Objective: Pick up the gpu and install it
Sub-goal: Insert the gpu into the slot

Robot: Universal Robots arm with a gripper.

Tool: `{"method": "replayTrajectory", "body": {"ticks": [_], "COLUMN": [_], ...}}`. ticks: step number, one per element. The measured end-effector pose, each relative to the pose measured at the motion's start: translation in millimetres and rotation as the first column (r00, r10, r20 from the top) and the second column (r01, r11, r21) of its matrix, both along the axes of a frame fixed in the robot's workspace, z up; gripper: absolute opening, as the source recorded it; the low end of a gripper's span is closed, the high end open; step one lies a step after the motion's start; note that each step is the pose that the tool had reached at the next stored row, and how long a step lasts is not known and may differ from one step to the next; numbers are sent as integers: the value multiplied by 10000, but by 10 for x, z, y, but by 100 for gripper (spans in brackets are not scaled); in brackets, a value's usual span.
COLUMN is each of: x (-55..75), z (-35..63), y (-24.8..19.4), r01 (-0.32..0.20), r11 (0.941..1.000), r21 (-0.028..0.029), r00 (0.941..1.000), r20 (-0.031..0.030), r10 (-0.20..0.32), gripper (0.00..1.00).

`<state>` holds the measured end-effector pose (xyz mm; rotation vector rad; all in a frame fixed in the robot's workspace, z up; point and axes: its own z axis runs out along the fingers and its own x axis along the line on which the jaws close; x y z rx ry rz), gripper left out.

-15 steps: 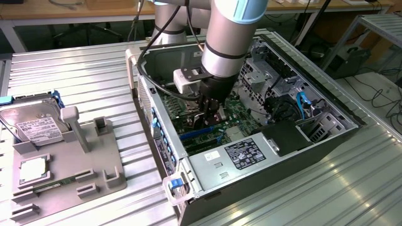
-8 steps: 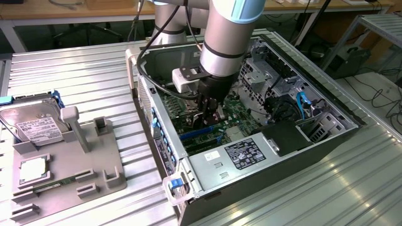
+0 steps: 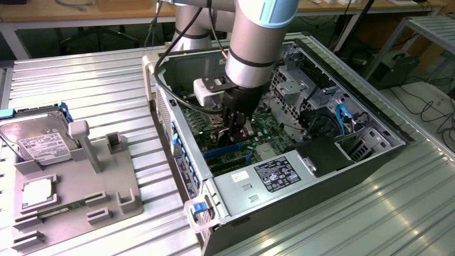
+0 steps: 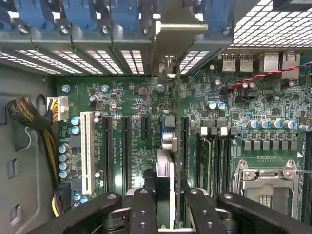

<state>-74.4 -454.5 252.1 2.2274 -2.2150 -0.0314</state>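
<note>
One gpu, edge-on, sits clamped between my gripper fingers, its long axis running along the slots, seemingly just above the motherboard.

The gpu, a thin card seen edge-on with a silvery bracket, is standing upright over the green motherboard.

Motherboard: green, with black slots and one white slot. Retention clips: blue. Power supply: silver-grey with a black label. Gripper: black.
</note>
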Motion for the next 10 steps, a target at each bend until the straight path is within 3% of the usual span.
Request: {"method": "replayTrajectory", "body": {"ticks": [10], "x": [-1], "z": [-99], "y": [0], "r01": [0], "r11": [10000], "r21": [1], "r00": [10000], "r20": [-6], "r10": [0], "gripper": [27]}}
